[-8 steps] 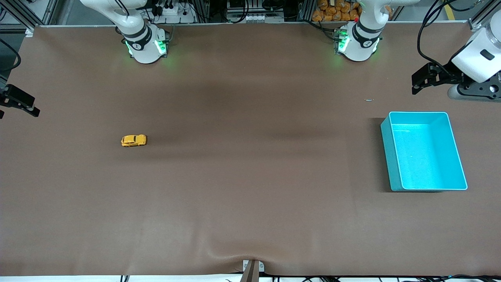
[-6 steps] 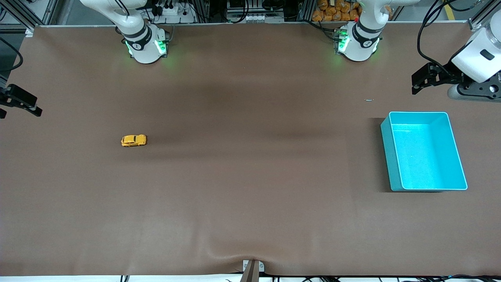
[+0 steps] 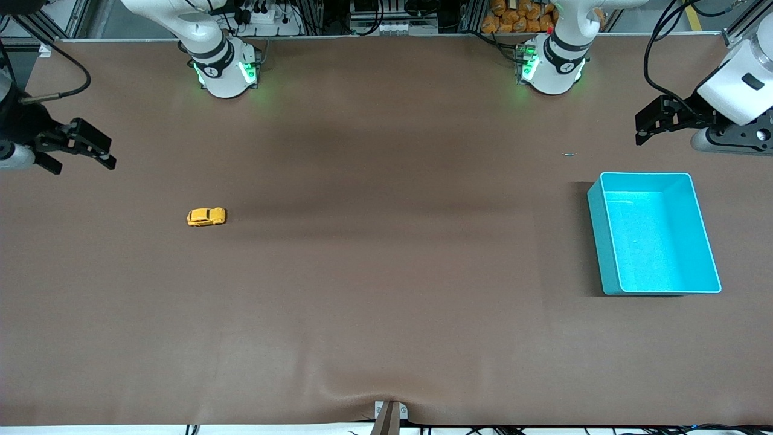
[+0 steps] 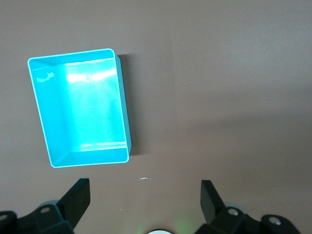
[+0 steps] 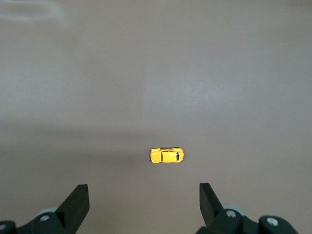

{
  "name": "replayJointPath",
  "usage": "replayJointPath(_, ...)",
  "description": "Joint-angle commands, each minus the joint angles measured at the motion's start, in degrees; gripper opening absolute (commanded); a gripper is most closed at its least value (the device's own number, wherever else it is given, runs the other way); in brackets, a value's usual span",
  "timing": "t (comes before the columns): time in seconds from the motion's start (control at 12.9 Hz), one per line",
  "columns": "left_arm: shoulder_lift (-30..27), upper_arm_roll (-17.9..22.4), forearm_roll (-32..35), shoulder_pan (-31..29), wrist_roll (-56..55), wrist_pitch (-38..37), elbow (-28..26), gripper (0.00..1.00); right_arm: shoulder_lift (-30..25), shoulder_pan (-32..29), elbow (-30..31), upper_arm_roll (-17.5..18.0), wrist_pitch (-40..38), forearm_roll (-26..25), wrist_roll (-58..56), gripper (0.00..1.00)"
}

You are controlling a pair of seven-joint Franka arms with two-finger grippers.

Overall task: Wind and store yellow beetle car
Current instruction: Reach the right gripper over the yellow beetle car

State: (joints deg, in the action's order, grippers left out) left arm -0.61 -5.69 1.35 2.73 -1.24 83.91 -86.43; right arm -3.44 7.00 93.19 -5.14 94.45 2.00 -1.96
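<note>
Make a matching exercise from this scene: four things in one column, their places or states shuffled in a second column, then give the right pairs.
Things:
1. yellow beetle car
2. turquoise bin
3. right gripper
4. left gripper

Places or states:
A. empty, at the left arm's end of the table
B. open, up above the table near the bin
C. on its wheels on the bare table, toward the right arm's end
D. open, up above the table at the car's end

Pairs: 1-C, 2-A, 3-D, 4-B
</note>
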Motion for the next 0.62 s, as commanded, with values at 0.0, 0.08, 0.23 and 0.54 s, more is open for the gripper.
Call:
replayJointPath(0.0, -0.3, -0.1, -1.0, -0.4, -0.7, -0.5, 0.6, 1.00, -1.7, -0.8, 1.9, -0.5, 0.2, -0.8, 0.3, 1.00)
replayJointPath(0.08, -0.3, -0.1, -1.0, -0.4, -0.7, -0.6, 0.6, 1.00, -1.7, -1.4, 2.1, -0.5, 0.2, -0.8, 0.1, 1.00)
replayJointPath(0.23, -0.2, -0.1, -1.0, -0.4, -0.7, -0.5, 0.6, 1.00, -1.6, -1.8, 2.9, -0.5, -0.2, -0.8, 0.0, 1.00)
replayJointPath(0.54, -0.1, 0.0, -1.0, -0.4, -0.8, -0.5, 0.6, 1.00, -1.0, -1.7, 8.7, -0.3, 1.1, -0.8, -1.0, 1.00)
